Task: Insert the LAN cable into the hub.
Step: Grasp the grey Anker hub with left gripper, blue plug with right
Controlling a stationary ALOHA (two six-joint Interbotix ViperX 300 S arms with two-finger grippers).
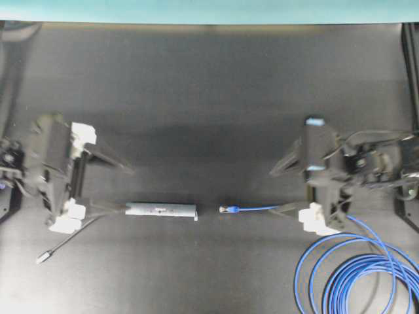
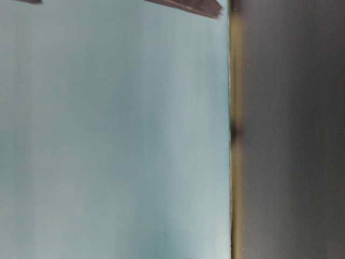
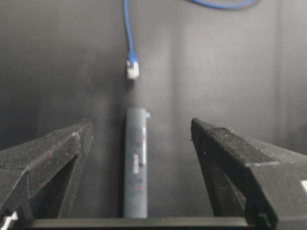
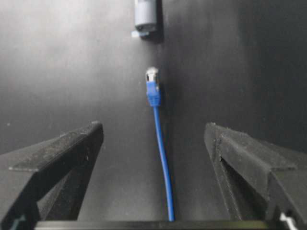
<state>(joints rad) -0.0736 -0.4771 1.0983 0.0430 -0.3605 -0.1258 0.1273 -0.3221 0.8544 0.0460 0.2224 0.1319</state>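
2 wide-open grippers, left gripper (image 1: 112,186) and right gripper (image 1: 285,190), hold nothing; we see bare black tabletop (image 1: 209,85) between slim grey bar-shaped hub (image 1: 161,210) and bright-blue LAN cable (image 1: 252,209).

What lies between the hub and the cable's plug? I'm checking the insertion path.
Nothing: bare dark table separates hub and plug, seen overhead.

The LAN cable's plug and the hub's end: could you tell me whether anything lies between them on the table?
Nothing visible does. The LAN cable ends in a plug facing the hub across a bare strip of dark table, roughly in line.
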